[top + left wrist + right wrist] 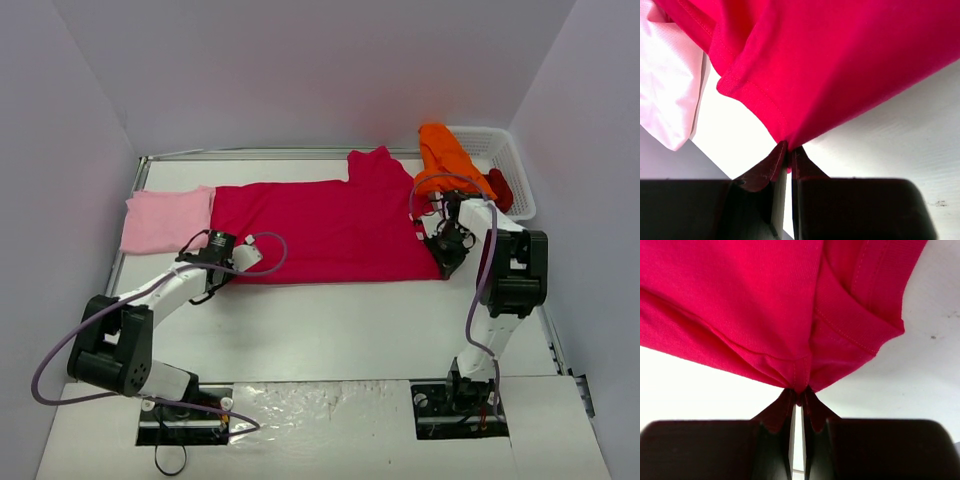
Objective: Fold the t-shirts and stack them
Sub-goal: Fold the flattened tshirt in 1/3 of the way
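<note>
The crimson shirt [330,225] lies spread across the middle of the frame. The left gripper [788,150] pinches its lower-left corner and the right gripper [800,395] its lower-right. A pink shirt [165,220] lies just left of it, and an orange shirt [447,155] drapes over the basket [515,165] at upper right.

large t-shirt [330,230]: plain crimson-magenta
small t-shirt [165,220]: plain pale pink
third t-shirt [445,152]: bright orange
fourth t-shirt [501,189]: dark red
basket [522,172]: white mesh
tabletop [330,320]: white
arms [170,288]: white, black joints
</note>
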`<state>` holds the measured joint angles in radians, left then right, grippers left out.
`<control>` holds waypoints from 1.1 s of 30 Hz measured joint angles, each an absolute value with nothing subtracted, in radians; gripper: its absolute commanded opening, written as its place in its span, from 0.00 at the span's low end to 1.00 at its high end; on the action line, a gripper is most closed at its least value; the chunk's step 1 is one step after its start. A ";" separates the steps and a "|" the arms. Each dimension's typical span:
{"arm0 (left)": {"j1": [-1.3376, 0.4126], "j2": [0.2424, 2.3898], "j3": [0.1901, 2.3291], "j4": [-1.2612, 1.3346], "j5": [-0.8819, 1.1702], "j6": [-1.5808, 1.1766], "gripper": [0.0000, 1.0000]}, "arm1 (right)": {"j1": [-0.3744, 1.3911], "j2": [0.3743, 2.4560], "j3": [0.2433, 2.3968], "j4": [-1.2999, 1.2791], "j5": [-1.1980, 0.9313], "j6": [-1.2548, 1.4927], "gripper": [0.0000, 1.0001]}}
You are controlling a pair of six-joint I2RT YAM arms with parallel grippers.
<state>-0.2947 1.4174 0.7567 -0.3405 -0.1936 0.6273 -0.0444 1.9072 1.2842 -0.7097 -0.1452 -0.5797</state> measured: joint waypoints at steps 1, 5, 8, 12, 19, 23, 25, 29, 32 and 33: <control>-0.295 1.411 0.755 -0.344 -0.194 0.629 0.02 | -0.044 1.903 1.284 -0.717 -0.145 -0.583 0.00; -0.295 1.397 0.755 -0.361 -0.192 0.633 0.02 | -0.044 1.887 1.284 -0.738 -0.145 -0.597 0.00; -0.295 1.391 0.755 -0.372 -0.191 0.638 0.02 | -0.045 1.869 1.284 -0.756 -0.145 -0.607 0.00; -0.295 1.382 0.755 -0.396 -0.182 0.646 0.02 | -0.045 1.839 1.284 -0.786 -0.145 -0.626 0.00; -0.295 1.316 0.755 -0.452 -0.167 0.654 0.02 | -0.045 1.772 1.284 -0.845 -0.143 -0.660 0.00; -0.295 1.274 0.755 -0.491 -0.156 0.659 0.02 | -0.045 1.742 1.280 -0.866 -0.139 -0.674 0.00; -0.295 1.256 0.755 -0.509 -0.154 0.664 0.02 | -0.045 1.728 1.275 -0.878 -0.138 -0.682 0.00; -0.295 1.226 0.755 -0.543 -0.150 0.673 0.02 | -0.045 1.707 1.267 -0.902 -0.138 -0.691 0.00; -0.295 1.208 0.755 -0.564 -0.146 0.677 0.02 | -0.045 1.697 1.267 -0.919 -0.137 -0.701 0.00; -0.295 1.203 0.755 -0.573 -0.145 0.678 0.02 | -0.045 1.694 1.267 -0.926 -0.136 -0.704 0.00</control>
<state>-0.2955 1.2026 0.7551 -0.5728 -0.1448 0.6781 -0.0452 1.6936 1.2667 -0.9257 -0.1364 -0.7044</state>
